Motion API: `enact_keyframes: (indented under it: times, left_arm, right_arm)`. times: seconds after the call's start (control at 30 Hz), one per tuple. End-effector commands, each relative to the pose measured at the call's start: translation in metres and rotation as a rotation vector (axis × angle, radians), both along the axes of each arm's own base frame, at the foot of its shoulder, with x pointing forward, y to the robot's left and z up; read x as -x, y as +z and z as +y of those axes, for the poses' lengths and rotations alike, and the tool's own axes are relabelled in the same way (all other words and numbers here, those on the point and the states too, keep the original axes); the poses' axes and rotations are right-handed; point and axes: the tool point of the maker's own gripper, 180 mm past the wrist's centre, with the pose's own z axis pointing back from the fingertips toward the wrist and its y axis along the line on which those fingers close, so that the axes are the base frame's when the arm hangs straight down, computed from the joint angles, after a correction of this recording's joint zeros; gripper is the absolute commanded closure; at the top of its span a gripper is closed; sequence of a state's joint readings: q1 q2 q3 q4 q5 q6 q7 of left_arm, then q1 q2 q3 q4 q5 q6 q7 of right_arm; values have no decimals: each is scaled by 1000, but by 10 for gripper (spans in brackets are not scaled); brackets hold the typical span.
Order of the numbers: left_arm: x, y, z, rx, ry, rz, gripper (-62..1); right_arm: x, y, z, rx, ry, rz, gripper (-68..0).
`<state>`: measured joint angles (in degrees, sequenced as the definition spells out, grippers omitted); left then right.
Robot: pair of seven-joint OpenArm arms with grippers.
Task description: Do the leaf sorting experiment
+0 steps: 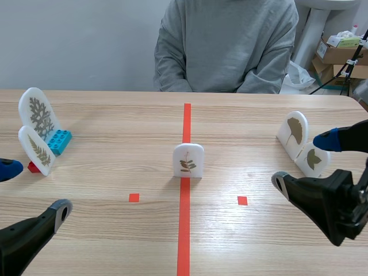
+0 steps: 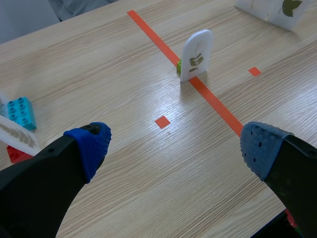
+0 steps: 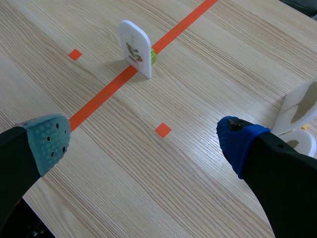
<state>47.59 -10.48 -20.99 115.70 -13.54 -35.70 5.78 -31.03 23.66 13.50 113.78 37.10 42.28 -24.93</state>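
Scene view: wooden tabletop (image 1: 115, 121), red line (image 1: 185, 230) running down its middle. Middle card (image 1: 188, 160) stands upright on that line, a small leafy sprig on its face. Far left: fern card (image 1: 39, 114) upright, small card (image 1: 37, 150) just in front of it, blue brick (image 1: 59, 141) beside both, red brick (image 1: 33, 167) at the small card's foot. Far right: ginkgo card (image 1: 295, 129) and dark-leaf card (image 1: 313, 159) leaning close together. Left gripper (image 1: 33, 190) low at the left edge, fingers apart, holding nothing. Right gripper (image 1: 305, 162) low at the right edge beside the two right cards, fingers also apart, nothing between them. Person (image 1: 227, 43) in a grey top seated across the tabletop; boxes (image 1: 339, 52) stacked behind. Left wrist view: left gripper (image 2: 176, 146) spread wide over bare wood; middle card (image 2: 196, 54) well ahead on the line, green brick (image 2: 179, 66) at its back; blue brick (image 2: 21, 111) and red brick (image 2: 17, 153) off to one side. Right wrist view: right gripper (image 3: 142, 140) spread wide; middle card (image 3: 134, 47) well ahead, green brick (image 3: 153, 55) touching its base; the two right cards just beside one finger, contact unclear.
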Motion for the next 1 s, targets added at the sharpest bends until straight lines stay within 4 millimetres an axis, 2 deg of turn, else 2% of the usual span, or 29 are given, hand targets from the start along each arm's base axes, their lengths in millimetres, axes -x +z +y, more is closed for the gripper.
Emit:
enact_keyframes:
  times: [0.0,0.73,0.97]
  left_arm:
    - [-1,5,-2,24,3,-16,-559]
    - [-1,3,-1,14,3,-7,-559]
    - [-6,3,0,-3,4,-11,-559]
  right_arm:
    - [-2,4,-1,-5,9,-15,-606]
    - [-2,4,-1,-5,9,-16,-606]
    - [-2,4,-1,-5,9,-16,-606]
